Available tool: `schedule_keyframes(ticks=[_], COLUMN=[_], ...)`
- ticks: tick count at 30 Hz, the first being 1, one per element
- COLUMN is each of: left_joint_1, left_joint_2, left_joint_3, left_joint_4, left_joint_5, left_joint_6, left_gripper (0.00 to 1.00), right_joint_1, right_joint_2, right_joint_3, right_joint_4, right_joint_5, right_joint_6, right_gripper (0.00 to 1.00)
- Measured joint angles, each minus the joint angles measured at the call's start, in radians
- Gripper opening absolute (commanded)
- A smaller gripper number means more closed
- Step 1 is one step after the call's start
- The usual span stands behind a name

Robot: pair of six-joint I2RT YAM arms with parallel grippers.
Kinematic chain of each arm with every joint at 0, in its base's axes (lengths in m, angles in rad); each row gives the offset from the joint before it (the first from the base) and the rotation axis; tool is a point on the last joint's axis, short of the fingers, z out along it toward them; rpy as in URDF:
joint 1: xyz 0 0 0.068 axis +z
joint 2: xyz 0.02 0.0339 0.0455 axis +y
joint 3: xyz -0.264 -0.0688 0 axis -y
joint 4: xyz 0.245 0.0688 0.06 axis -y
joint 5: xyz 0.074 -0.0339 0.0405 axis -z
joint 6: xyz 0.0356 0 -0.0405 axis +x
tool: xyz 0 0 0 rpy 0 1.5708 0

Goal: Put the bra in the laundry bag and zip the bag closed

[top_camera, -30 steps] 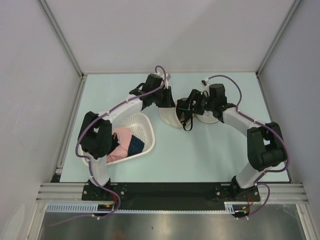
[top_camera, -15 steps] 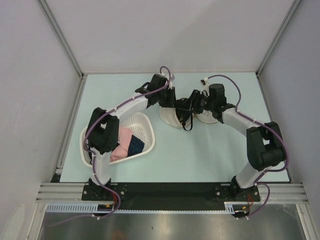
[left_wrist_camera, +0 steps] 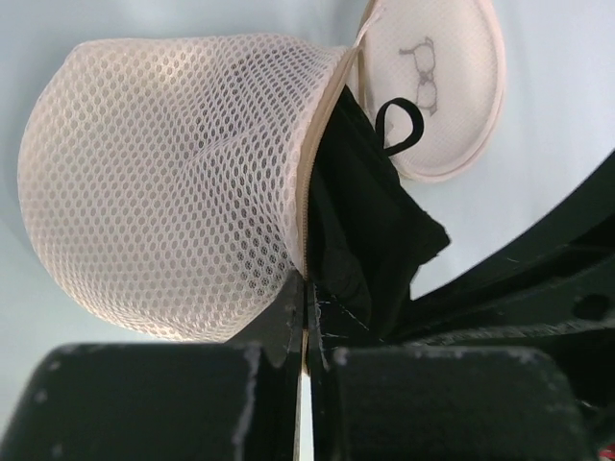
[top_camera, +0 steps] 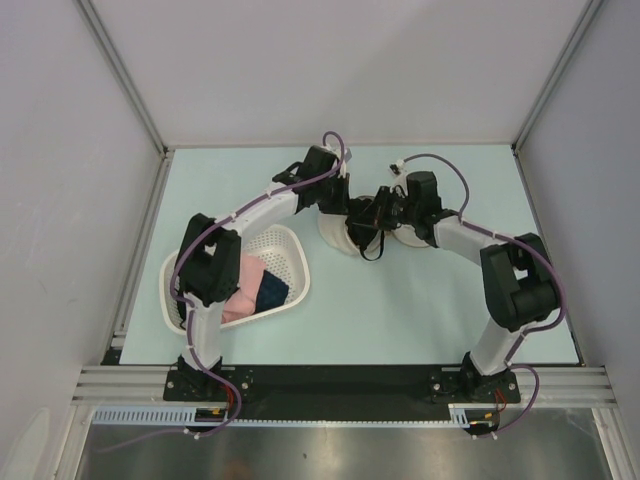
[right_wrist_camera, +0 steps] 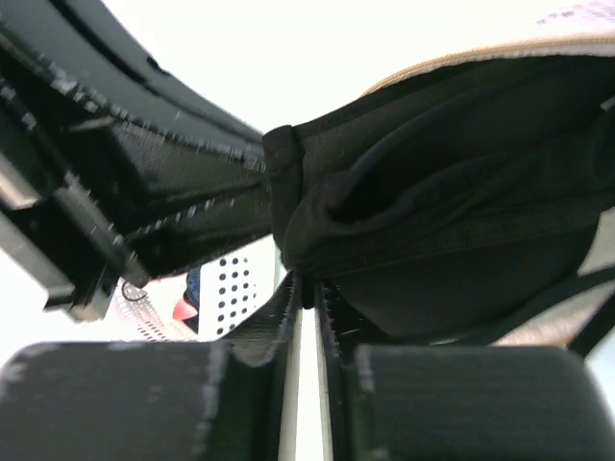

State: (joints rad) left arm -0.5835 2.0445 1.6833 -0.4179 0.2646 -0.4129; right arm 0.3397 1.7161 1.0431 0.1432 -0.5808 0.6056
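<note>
The cream mesh laundry bag (left_wrist_camera: 173, 182) lies open on the table, its domed half (top_camera: 334, 238) on the left and its logo-marked lid (left_wrist_camera: 442, 86) flat beyond it. The black bra (left_wrist_camera: 370, 221) bulges out of the opening, one strap loop resting on the lid. My left gripper (left_wrist_camera: 307, 288) is shut on the bag's zip rim. From the right, my right gripper (right_wrist_camera: 307, 283) is shut on a fold of the bra (right_wrist_camera: 452, 221) at the bag's mouth. In the top view the two grippers (top_camera: 342, 212) (top_camera: 372, 216) meet over the bra (top_camera: 368, 238).
A white perforated basket (top_camera: 293, 250) sits at the near left, holding a pink garment (top_camera: 243, 285) and a dark navy cloth (top_camera: 270, 290). Its wall (right_wrist_camera: 231, 288) shows past my right fingers. Grey walls enclose the pale green table (top_camera: 400, 310).
Both grippers have closed: the left on the bag's rim, the right on the bra. The right arm has shifted left toward the bag's mouth, carrying the bra in.
</note>
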Motion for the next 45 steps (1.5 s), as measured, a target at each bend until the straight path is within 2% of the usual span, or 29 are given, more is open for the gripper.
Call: schedule_keyframes(ticks=[14,20,25,30,36,38,45], left_joint_1=[0.022,0.016,0.015,0.014,0.019,0.022,0.037], left_joint_2=[-0.002,-0.007,-0.004,0.005,0.024,0.027,0.03], left_joint_3=[0.0,0.001,0.061,0.128,0.14,0.14,0.138], left_joint_4=[-0.014,-0.016,-0.05,-0.062,-0.073,-0.078,-0.08], left_joint_5=[-0.034,-0.033,-0.065,-0.09,-0.085,-0.079,-0.07], left_joint_6=[0.024,0.03,0.048,0.066,0.075,0.075,0.074], left_gripper=[0.0,0.0,0.0,0.0,0.0,0.0,0.0], right_joint_1=[0.06,0.042,0.03,0.016,0.0,-0.003,-0.01], right_joint_2=[0.209,0.391,0.501,0.539,0.47,0.43,0.261], right_joint_3=[0.087,0.231,0.346,0.466,0.465,0.465,0.417], right_joint_4=[0.14,0.188,0.177,0.09,-0.078,-0.164,-0.334], right_joint_5=[0.074,0.039,0.01,-0.004,0.013,0.019,0.069], right_joint_6=[0.058,0.129,0.165,0.152,0.096,0.06,-0.029], right_gripper=[0.07,0.06,0.07,0.13,0.3,0.39,0.57])
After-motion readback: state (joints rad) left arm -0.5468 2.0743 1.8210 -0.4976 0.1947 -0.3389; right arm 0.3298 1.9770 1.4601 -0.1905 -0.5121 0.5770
